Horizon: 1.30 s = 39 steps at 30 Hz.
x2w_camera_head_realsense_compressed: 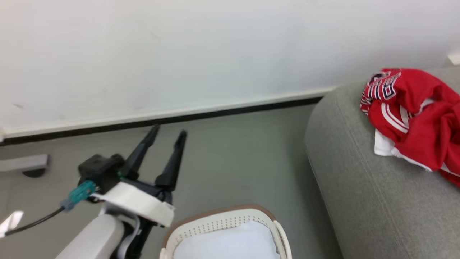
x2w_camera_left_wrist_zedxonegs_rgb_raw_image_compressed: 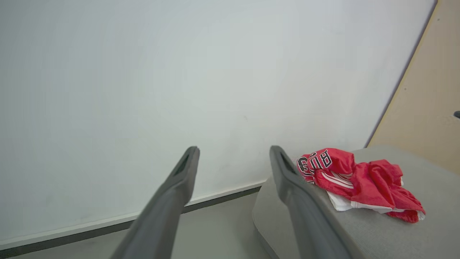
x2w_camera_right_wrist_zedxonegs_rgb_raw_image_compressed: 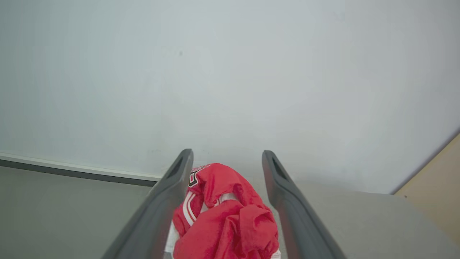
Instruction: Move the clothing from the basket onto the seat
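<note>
Head view: my left jaws stand open over the grey floor [x2w_camera_head_realsense_compressed: 233, 162], facing a white wall [x2w_camera_head_realsense_compressed: 215, 54] with a dark skirting line. The basket [x2w_camera_head_realsense_compressed: 215, 213] holds a pale cloth [x2w_camera_head_realsense_compressed: 230, 241]. The clothing [x2w_camera_head_realsense_compressed: 413, 115] lies bunched on the seat [x2w_camera_head_realsense_compressed: 359, 187].

Left wrist view: the clothing sits near the seat's rounded end, with a beige panel [x2w_camera_left_wrist_zedxonegs_rgb_raw_image_compressed: 424, 108] beyond it.

Right wrist view: my right jaws stand open, spread either side of the clothing.

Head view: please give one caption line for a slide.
Red clothing lies on the grey seat; open left hand near the basket.
</note>
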Available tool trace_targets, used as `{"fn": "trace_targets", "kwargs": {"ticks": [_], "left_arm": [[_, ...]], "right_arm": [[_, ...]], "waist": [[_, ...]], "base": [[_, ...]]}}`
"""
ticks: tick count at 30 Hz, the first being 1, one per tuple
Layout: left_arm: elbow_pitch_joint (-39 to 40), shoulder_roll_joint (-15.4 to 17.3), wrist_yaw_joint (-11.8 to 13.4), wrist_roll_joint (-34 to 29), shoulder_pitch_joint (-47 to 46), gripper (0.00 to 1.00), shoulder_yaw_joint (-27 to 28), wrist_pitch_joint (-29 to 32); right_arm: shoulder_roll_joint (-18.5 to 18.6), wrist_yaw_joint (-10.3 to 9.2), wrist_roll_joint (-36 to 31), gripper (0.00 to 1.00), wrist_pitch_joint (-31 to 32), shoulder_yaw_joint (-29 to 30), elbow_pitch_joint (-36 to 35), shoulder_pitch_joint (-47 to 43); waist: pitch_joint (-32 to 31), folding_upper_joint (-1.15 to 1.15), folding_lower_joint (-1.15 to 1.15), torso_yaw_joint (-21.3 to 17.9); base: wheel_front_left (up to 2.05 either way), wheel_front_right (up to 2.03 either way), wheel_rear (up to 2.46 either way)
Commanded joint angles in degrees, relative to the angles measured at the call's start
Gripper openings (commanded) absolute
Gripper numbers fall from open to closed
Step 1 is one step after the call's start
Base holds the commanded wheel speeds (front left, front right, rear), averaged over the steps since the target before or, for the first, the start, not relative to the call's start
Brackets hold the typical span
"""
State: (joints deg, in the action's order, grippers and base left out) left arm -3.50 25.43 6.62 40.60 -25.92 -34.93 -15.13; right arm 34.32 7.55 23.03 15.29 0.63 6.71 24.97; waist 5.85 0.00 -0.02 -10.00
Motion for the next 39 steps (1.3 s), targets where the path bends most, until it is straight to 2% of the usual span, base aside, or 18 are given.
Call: {"fn": "trace_targets", "kwargs": {"ticks": [1,5,9,19,24,27,39], "left_arm": [[0.20,0.53,0.95,0.16,2.48,1.00,1.69,0.01],[0.88,1.00,1.59,0.37,6.64,1.00,5.54,0.00],[1.25,0.43,2.36,-0.26,10.79,1.00,8.75,0.00],[1.74,-3.11,2.43,-5.31,20.72,1.00,18.16,-0.01],[1.25,-5.70,1.16,-7.69,24.30,1.00,21.86,-0.01],[0.39,-8.67,-0.57,-11.30,27.30,1.00,24.24,-0.01],[-2.31,-15.68,-6.87,-19.95,30.80,1.00,30.53,-0.01]], "right_arm": [[-1.37,-0.13,0.60,1.00,-0.18,0.07,-1.74,-1.68],[-4.63,-0.13,0.06,1.00,-3.58,0.30,-5.10,-3.94],[-9.64,-0.13,-1.12,1.00,-8.60,0.89,-6.89,-8.05],[-21.25,-0.13,-2.34,1.00,-21.04,-0.09,-8.94,-20.20],[-23.70,-0.13,-3.40,1.00,-25.67,-3.05,-6.40,-23.59],[-25.88,-0.13,-4.24,1.00,-28.53,-5.13,-3.02,-25.33],[-29.02,-0.13,-7.15,1.00,-30.50,-8.18,2.52,-26.25]], "waist": [[-2.93,0.00,0.02,2.40],[-4.29,0.00,0.02,4.15],[-5.32,0.00,0.02,6.01],[-6.62,0.00,0.02,9.04],[-6.41,0.00,0.02,9.25],[-6.27,0.00,0.02,9.19],[-6.46,0.00,0.02,8.99]], "base": [[0.00,0.00,0.00],[0.00,0.00,0.00],[0.00,0.00,0.00],[0.00,0.00,0.00],[0.00,0.00,0.00],[0.00,0.00,0.00],[0.00,0.00,0.00]]}}
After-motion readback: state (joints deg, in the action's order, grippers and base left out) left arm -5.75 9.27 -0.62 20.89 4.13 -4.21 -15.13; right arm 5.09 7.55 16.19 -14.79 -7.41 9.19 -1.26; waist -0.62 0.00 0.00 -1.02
